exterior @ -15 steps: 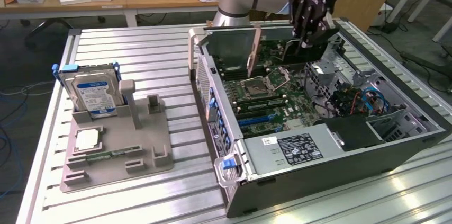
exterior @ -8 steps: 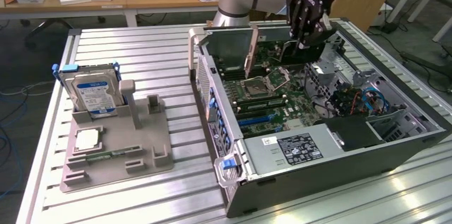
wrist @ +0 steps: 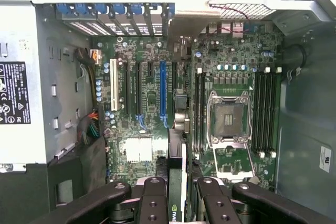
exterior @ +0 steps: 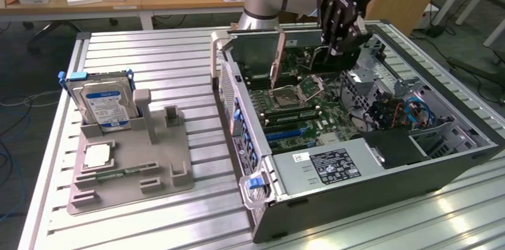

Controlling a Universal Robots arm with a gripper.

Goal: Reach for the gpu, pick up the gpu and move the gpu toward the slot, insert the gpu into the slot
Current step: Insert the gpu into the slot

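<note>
Over motherboard (wrist: 157,82): arm, gpu (wrist: 176,182) upright.

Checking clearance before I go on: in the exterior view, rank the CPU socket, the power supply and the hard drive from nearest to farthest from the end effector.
1. CPU socket: on the motherboard, just below the end effector, which holds the gpu.
2. Power supply: at the case's near end.
3. Hard drive: upright in the grey holder, far on the exterior view's left.
</note>
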